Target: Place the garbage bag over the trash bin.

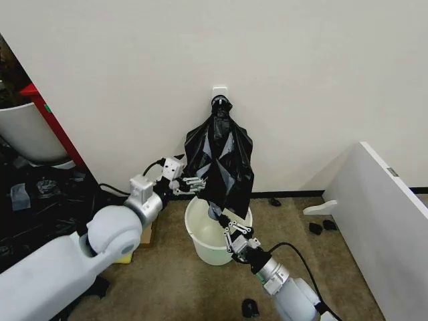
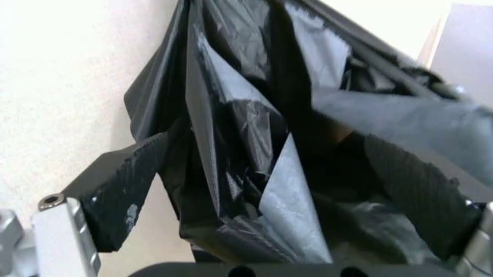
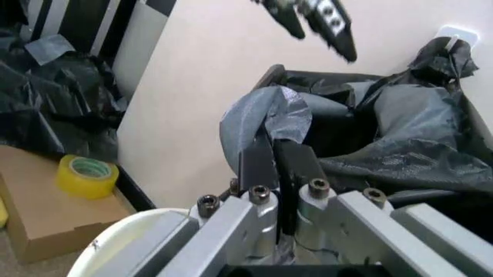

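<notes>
Head view: I see the garbage bag hanging from a wall hook above the trash bin on the floor. Left wrist: my left hand gapes open around bag folds. Right wrist: right hand pinches the bag's lower edge over the bin rim.

White rounded arms, silver wrists, black cables, black-fingered hands.

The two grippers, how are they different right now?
The left gripper is up high beside the hanging garbage bag, while the right gripper is down low at the rim of the trash bin. The left gripper's fingers are spread wide around the black plastic, but the right gripper's fingers are pinched shut on a fold. Both are working on the same bag.
</notes>
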{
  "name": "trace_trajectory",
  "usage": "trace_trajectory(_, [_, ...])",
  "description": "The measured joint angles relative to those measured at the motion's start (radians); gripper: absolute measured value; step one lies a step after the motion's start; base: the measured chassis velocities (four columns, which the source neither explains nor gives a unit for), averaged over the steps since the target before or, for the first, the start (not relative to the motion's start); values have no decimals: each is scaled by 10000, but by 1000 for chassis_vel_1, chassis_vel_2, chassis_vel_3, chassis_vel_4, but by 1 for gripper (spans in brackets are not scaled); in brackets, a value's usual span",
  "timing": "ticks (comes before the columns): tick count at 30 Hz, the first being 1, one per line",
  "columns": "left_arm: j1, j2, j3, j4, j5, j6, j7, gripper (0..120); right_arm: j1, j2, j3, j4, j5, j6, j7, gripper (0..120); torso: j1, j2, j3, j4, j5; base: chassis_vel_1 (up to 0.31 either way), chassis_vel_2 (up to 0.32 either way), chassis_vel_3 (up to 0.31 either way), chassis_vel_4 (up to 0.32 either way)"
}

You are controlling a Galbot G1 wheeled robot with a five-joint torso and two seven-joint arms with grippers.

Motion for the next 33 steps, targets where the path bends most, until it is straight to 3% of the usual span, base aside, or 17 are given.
trace_trajectory(12, [-1466,-336,1769,702,217,82,71,100,29,-59,28,143,221,-19,-12,0,0,0,1,-3,-6,0,0,0,0])
trace_trajectory(14, [-1952,-394,2312,822,296,230,73,98,-4,-54,53,175,267,-23,-28,0,0,0,0,-3,1,0,0,0,0])
trace_trajectory(18, [-2195,-524,2582,1014,496,600,-104,95,-54,-52,98,199,264,-2,-62,0,0,0,-1,-2,0,0,0,0,0])
trace_trajectory(23, [-2275,-901,2660,1308,736,980,-677,77,-42,-73,108,203,318,15,-81,0,0,0,0,-4,-1,0,0,0,0])
trace_trajectory(33, [-2133,-1029,2496,1454,816,832,-1096,45,-21,-50,117,123,338,23,-81,0,0,0,0,-3,-1,0,0,0,0])
